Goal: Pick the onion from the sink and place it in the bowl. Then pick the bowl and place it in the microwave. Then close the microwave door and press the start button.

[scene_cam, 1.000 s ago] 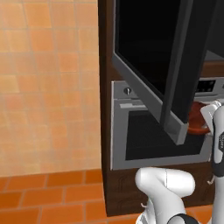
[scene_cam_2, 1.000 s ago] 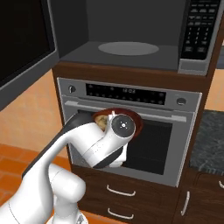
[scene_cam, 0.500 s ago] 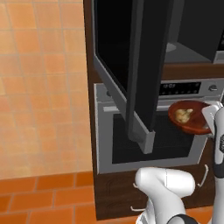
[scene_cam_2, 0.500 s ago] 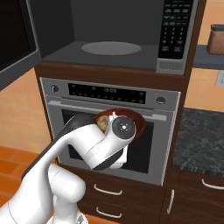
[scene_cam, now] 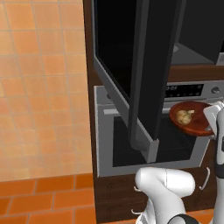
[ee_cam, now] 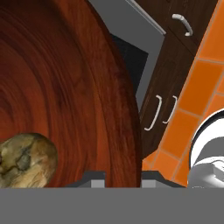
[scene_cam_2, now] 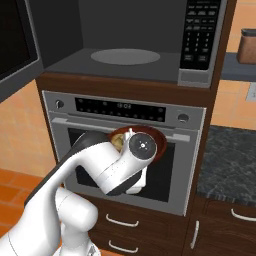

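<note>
Base rolled on since a second ago, bringing the microwave [scene_cam_2: 130, 45] cavity squarely ahead, door [scene_cam: 148, 74] swung wide. Claw [ee_cam: 123, 177] clamped on bowl [scene_cam: 194, 119] rim (onion [scene_cam: 184, 116] inside), held low before the oven [scene_cam_2: 165, 165]. Lifting comes next.

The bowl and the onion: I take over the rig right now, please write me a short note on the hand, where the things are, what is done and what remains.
Hand: shut on the bowl, gripping its rim.
Bowl: held in the air in front of the oven, below the microwave.
Onion: lying inside the bowl.
Microwave door: swung wide open; the turntable inside is bare.
Done: onion in bowl, bowl picked up.
Left: raise the bowl, set it in the microwave, close the door, press start.
</note>
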